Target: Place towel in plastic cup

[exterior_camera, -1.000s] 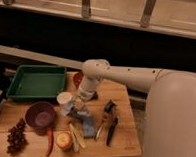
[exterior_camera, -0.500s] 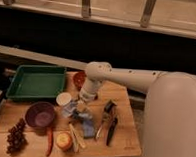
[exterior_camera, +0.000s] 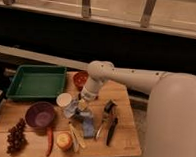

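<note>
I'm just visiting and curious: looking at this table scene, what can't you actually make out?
- Gripper, camera view: down by the plastic cup, its tip merges with the towel.
- Inside of the plastic cup: too small to see.
- Red bowl: partly hidden behind the arm.
- Dark tools right of the towel: too blurred to identify.

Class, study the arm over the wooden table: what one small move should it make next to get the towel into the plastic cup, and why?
Probably lower the open gripper to grasp the towel. The gripper sits above the towel, which lies right of the plastic cup and not yet inside it.
</note>
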Action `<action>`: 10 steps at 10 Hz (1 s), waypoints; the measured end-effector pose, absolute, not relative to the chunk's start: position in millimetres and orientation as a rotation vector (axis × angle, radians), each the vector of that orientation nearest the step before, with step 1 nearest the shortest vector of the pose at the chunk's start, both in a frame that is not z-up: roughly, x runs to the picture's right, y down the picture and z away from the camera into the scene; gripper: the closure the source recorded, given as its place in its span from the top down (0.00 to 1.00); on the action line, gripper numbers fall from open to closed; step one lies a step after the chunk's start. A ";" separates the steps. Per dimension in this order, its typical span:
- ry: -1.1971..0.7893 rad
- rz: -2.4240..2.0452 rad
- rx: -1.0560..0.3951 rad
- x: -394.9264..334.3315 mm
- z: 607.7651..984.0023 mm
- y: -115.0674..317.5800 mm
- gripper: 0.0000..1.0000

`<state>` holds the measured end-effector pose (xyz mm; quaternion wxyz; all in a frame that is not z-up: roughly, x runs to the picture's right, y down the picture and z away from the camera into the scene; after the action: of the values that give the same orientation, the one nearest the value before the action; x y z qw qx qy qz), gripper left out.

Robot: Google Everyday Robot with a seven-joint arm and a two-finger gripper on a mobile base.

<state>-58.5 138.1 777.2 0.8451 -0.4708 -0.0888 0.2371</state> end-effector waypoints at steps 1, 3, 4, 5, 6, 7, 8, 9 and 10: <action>-0.191 0.500 -0.989 -59.3 776.1 136.0 0.80; -0.199 0.497 -0.981 -61.5 773.6 131.9 0.80; -0.199 0.497 -0.977 -60.5 772.3 130.3 0.80; -0.200 0.498 -0.965 -58.0 770.1 126.6 0.80; -0.199 0.514 -0.932 -50.8 766.8 114.1 0.80; -0.194 0.528 -0.911 -44.6 766.2 105.2 0.80; -0.183 0.555 -0.876 -33.8 767.0 90.1 0.80; -0.167 0.595 -0.840 -21.6 770.5 74.2 0.80; -0.143 0.643 -0.795 -5.3 776.6 57.4 0.80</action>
<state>-5.3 57.4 776.6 0.8696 -0.3803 -0.0684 0.3074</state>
